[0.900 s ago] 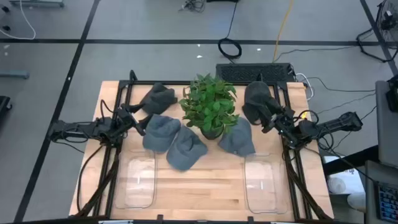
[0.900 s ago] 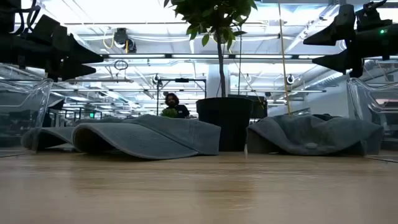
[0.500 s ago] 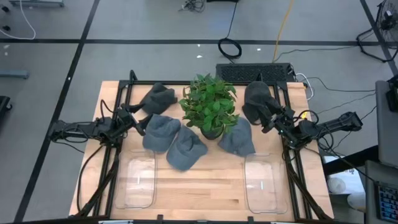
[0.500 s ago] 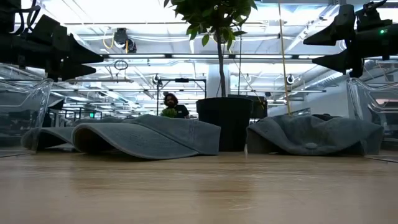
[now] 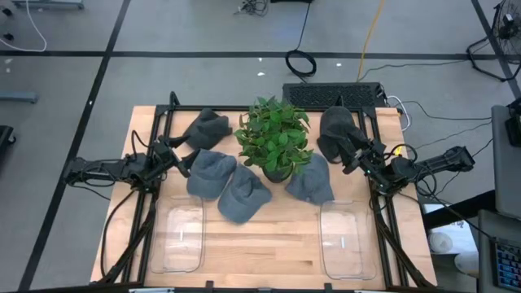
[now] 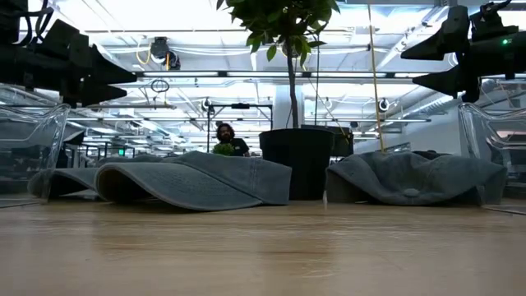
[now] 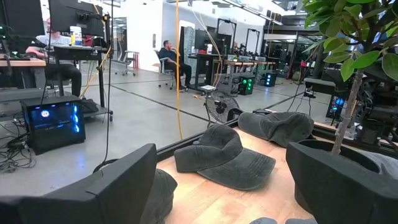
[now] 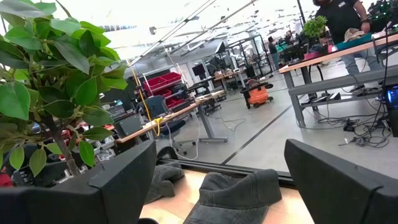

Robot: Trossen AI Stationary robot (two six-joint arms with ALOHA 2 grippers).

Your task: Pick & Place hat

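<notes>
Several grey caps lie crown-up on the wooden table around a potted plant [image 5: 274,140]. Two of them overlap at centre-left [image 5: 212,172] [image 5: 242,195]. Another lies right of the pot [image 5: 311,181], and two darker ones sit at the far side [image 5: 207,127] [image 5: 336,130]. My left gripper [image 5: 182,159] hovers open above the table, just left of the centre-left cap. My right gripper [image 5: 351,158] hovers open at the right edge of the far-right dark cap. The left wrist view shows the far-left cap [image 7: 227,160] ahead of the open fingers. The right wrist view shows a cap [image 8: 239,194] below them.
Two clear plastic trays sit near the table's near edge, one on the left [image 5: 177,238] and one on the right [image 5: 346,238]. The plant's black pot [image 6: 300,162] stands between the caps. A black frame runs along the table's sides. People are in the room beyond.
</notes>
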